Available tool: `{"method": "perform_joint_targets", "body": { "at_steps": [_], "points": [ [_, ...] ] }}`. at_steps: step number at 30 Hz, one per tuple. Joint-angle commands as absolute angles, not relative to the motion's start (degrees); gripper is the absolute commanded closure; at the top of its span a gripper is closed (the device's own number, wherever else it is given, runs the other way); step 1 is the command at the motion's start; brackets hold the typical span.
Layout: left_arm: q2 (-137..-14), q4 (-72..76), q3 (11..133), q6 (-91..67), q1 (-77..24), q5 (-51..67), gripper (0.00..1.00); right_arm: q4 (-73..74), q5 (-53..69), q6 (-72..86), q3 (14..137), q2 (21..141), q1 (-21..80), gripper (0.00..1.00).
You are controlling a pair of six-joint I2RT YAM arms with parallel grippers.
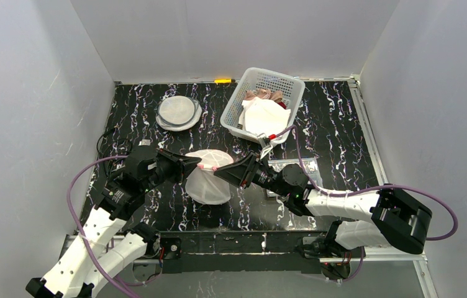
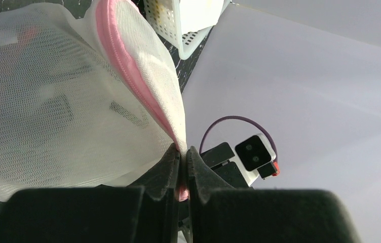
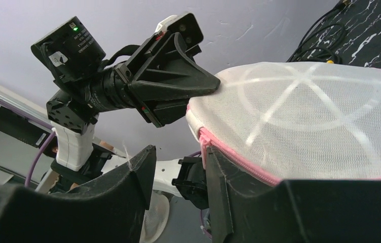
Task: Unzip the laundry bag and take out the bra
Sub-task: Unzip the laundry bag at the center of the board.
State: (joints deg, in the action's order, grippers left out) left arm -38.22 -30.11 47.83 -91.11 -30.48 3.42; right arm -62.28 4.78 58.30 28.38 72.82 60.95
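Left wrist view: the left gripper [image 2: 182, 152] pinches the laundry bag [image 2: 51, 101] at its pink zipper edge [image 2: 127, 66], anchoring it for unzipping, so the spread right gripper [image 3: 178, 167] must next close on that zipper.

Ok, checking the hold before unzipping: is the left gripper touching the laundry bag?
Touching. The left wrist view shows the left gripper shut on the laundry bag, pinching its pink-trimmed edge with no gap.

The laundry bag [image 1: 208, 177] is white mesh edged with a pink zip band, and its round face shows a paler spoked ring. The worktop [image 1: 336, 136] beneath it is black with white marble veining. Behind the bag, a white lattice basket [image 1: 234, 110] holds white and dusty-pink cloth [image 1: 266, 95]. The left end effector [image 1: 197, 163] and right end effector [image 1: 217, 169] are black, and the cable [image 1: 72, 186] is purple.
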Motion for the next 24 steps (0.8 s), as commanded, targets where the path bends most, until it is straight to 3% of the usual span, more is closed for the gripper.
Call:
{"method": "perform_joint_targets", "body": {
  "at_steps": [1,10,24],
  "points": [
    [-38.04,-30.15,49.68,-91.63,-30.32,3.34,1.0,-67.12,5.27,57.72,31.15,73.21,61.26,0.52],
    [-37.73,-30.2,50.09,-91.63,-30.32,3.28,1.0,-65.75,5.68,58.43,31.31,74.59,61.33,0.54],
    [-38.0,-30.15,52.62,-91.46,-30.32,3.24,1.0,-63.11,5.54,58.46,30.71,74.32,61.35,0.49]
  ]
}}
